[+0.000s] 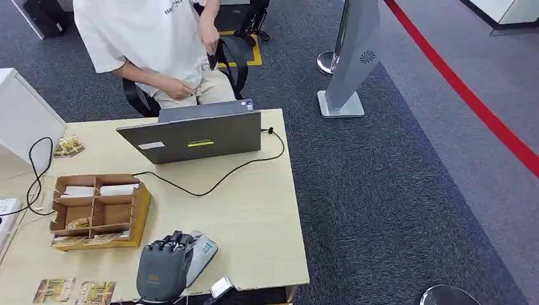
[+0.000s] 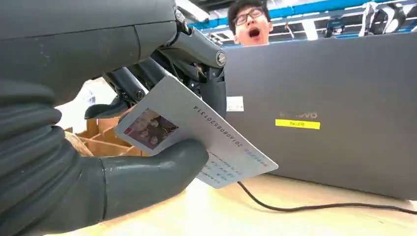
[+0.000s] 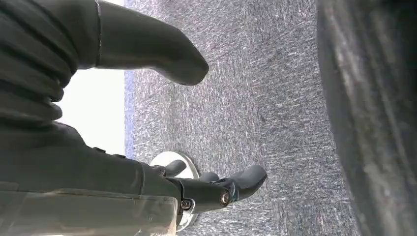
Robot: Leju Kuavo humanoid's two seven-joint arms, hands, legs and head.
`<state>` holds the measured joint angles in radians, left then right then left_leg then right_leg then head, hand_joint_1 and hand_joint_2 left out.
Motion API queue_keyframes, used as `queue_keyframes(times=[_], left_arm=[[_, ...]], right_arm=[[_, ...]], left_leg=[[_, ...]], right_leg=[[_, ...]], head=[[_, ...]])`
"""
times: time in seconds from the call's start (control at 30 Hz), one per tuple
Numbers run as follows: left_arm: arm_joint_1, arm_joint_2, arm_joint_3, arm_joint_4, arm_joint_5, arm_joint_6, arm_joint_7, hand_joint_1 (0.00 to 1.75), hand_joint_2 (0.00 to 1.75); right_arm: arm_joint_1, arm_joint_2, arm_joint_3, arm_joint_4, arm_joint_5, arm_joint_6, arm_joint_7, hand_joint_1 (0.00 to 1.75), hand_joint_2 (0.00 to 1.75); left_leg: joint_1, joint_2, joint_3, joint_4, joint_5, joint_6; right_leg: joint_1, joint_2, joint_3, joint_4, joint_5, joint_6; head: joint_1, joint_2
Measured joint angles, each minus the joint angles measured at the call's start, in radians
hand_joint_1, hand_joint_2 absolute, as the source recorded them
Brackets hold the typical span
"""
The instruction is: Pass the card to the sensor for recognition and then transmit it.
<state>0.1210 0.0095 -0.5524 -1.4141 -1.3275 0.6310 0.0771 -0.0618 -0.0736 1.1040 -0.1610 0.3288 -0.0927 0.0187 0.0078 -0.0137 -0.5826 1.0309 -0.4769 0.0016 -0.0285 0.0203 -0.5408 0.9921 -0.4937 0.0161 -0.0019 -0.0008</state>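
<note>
Your left hand [image 2: 123, 147] pinches the card [image 2: 196, 135], a flat glossy rectangle with a photo and printed digits, between its thick rubbery thumb and dark fingers above the pale wood-grain counter [image 1: 254, 210], facing the matte grey laptop [image 1: 197, 136]. Your right hand [image 3: 162, 118] hangs empty, fingers apart, over speckled carpet [image 3: 275, 98].

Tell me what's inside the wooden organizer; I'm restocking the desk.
The organizer shows white packets in its two far compartments and a small gold item in a near one. Its walls hide the rest.
</note>
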Motion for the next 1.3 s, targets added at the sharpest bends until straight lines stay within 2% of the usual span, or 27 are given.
queue_keyframes(times=[0.73,1.3], left_arm=[[0.001,-0.033,-0.029,0.086,0.09,0.008,0.019,1.75,1.75],[0.024,-0.036,-0.026,0.125,0.212,0.058,0.039,1.75,1.75]], right_arm=[[0.0,0.006,-0.007,0.0,0.002,-0.013,0.014,0.0,1.75],[0.002,0.011,-0.023,0.0,-0.008,-0.018,0.028,0.0,1.75]], left_leg=[[0.0,0.0,0.0,0.0,0.0,0.0],[0.0,0.0,0.0,0.0,0.0,0.0]], right_leg=[[0.0,0.0,0.0,0.0,0.0,0.0],[0.0,0.0,0.0,0.0,0.0,0.0]], head=[[0.0,0.0],[0.0,0.0]])
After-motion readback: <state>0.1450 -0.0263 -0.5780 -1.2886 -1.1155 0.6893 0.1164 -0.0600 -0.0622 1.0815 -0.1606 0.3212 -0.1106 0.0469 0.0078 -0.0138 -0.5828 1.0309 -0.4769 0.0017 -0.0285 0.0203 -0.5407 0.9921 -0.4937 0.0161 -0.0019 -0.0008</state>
